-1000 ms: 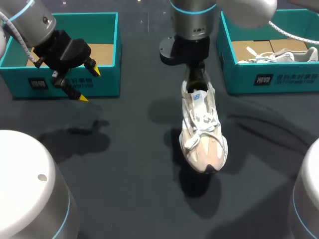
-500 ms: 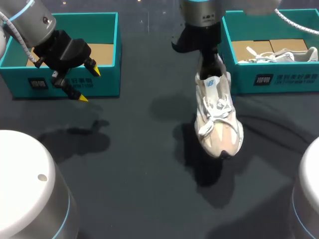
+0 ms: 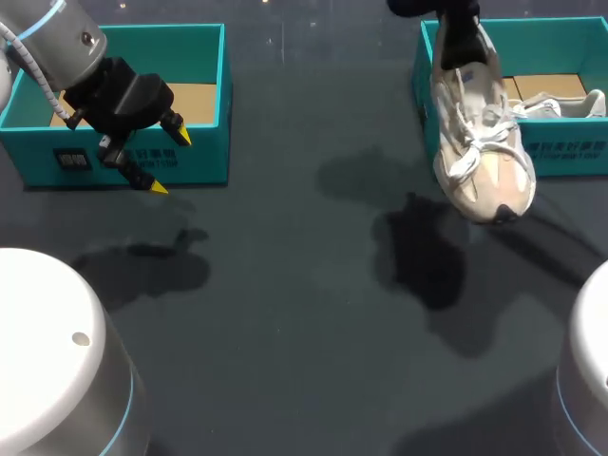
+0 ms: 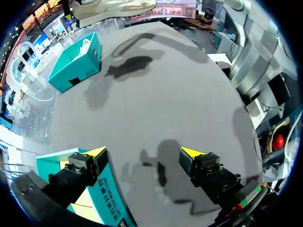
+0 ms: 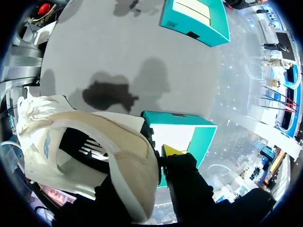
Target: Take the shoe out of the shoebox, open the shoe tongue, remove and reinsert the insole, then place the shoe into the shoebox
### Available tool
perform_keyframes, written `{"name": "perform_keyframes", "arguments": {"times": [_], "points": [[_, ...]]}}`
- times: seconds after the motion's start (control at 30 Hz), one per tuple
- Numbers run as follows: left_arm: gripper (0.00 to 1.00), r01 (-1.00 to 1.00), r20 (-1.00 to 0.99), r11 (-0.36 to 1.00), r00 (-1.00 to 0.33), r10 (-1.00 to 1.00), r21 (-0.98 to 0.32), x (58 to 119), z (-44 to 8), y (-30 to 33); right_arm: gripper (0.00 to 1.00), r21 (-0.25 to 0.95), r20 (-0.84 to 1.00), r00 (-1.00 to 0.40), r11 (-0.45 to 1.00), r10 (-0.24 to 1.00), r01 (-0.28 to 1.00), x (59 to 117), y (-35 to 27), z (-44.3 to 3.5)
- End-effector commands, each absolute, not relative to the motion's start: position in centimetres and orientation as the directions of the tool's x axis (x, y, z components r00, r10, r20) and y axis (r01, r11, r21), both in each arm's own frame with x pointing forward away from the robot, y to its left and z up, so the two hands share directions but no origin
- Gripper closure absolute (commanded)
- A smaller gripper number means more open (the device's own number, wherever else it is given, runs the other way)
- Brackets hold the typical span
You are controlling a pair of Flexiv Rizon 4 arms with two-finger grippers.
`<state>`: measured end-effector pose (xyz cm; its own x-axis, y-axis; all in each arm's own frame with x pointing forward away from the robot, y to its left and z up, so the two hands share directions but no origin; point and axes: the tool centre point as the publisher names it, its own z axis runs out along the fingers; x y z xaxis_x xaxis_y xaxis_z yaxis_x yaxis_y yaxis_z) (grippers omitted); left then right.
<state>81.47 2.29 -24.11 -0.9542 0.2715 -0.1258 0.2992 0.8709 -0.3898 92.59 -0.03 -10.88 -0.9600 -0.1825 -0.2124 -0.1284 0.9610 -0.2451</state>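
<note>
My right gripper (image 5: 159, 159) clamps the heel of the beige-and-white laced sneaker (image 3: 480, 142), which hangs toe-down over the front wall of the teal cardboard shoebox (image 3: 579, 163). My left gripper (image 4: 143, 152) gapes wide.

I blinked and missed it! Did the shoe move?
Yes. The shoe swung from the middle of the table toward the right-hand shoebox and now hangs over its front corner.

Shoe (image 3: 480, 152) was matt mesh cloth w/ suede-like toe. Left shoebox (image 3: 207, 152), right shoebox (image 3: 570, 157): matt teal cardboard. Table (image 3: 285, 313) looked smooth, matt. Left fingers (image 3: 180, 136) had yellow plastic tips.
</note>
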Motion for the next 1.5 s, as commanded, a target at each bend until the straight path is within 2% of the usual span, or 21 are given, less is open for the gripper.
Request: {"name": "perform_keyframes", "arguments": {"times": [0.03, 0.2, 0.23, 0.27, 0.37, 0.43, 0.47, 0.53, 0.6, 0.73, 1.27, 1.5], "points": [[0.00, 0.300, -0.127, 0.872, -0.954, 0.271, -0.387, 81.4, -24.1, 2.4, 1.00, -0.249, -0.210, -0.960, 0.960, -0.183, -0.129, 92.6, 0.2, -10.9], [0.00, 0.300, -0.127, 0.872, -0.954, 0.271, -0.387, 81.4, -24.1, 2.4, 1.00, -0.249, -0.210, -0.960, 0.960, -0.183, -0.129, 92.6, 0.2, -10.9], [0.00, 0.300, -0.127, 0.872, -0.954, 0.271, -0.387, 81.4, -24.1, 2.4, 1.00, -0.230, -0.216, -0.965, 0.968, -0.150, -0.099, 93.5, -0.7, -10.4], [0.00, 0.300, -0.127, 0.872, -0.954, 0.271, -0.387, 81.4, -24.1, 2.4, 1.00, -0.271, -0.190, -0.972, 0.959, -0.136, -0.081, 94.6, -1.6, -9.8], [0.00, 0.300, -0.127, 0.872, -0.954, 0.271, -0.387, 81.4, -24.1, 2.4, 1.00, -0.309, -0.207, -0.970, 0.949, -0.131, -0.062, 97.6, -4.2, -8.2], [0.00, 0.300, -0.127, 0.872, -0.954, 0.271, -0.387, 81.4, -24.1, 2.4, 1.00, -0.283, -0.236, -0.959, 0.955, -0.159, -0.089, 99.6, -6.1, -7.5], [0.00, 0.300, -0.127, 0.872, -0.954, 0.271, -0.387, 81.4, -24.1, 2.4, 1.00, -0.319, -0.220, -0.967, 0.946, -0.126, -0.050, 100.7, -7.3, -7.4], [0.00, 0.300, -0.127, 0.872, -0.954, 0.271, -0.387, 81.4, -24.1, 2.4, 1.00, -0.282, -0.269, -0.949, 0.956, -0.165, -0.086, 102.7, -9.0, -6.9], [0.00, 0.300, -0.127, 0.872, -0.954, 0.271, -0.387, 81.4, -24.1, 2.4, 1.00, -0.305, -0.237, -0.960, 0.950, -0.152, -0.075, 104.7, -10.6, -6.8], [0.00, 0.300, -0.127, 0.872, -0.954, 0.271, -0.387, 81.4, -24.1, 2.4, 1.00, -0.230, -0.316, -0.924, 0.963, -0.214, -0.144, 108.4, -13.4, -6.0], [0.00, 0.300, -0.127, 0.872, -0.954, 0.271, -0.387, 81.4, -24.1, 2.4, 1.00, -0.230, -0.316, -0.924, 0.963, -0.214, -0.144, 108.4, -13.4, -6.0], [0.00, 0.300, -0.127, 0.872, -0.954, 0.271, -0.387, 81.4, -24.1, 2.4, 1.00, -0.229, -0.318, -0.913, 0.955, -0.256, -0.188, 112.9, -19.1, -6.1]]}}
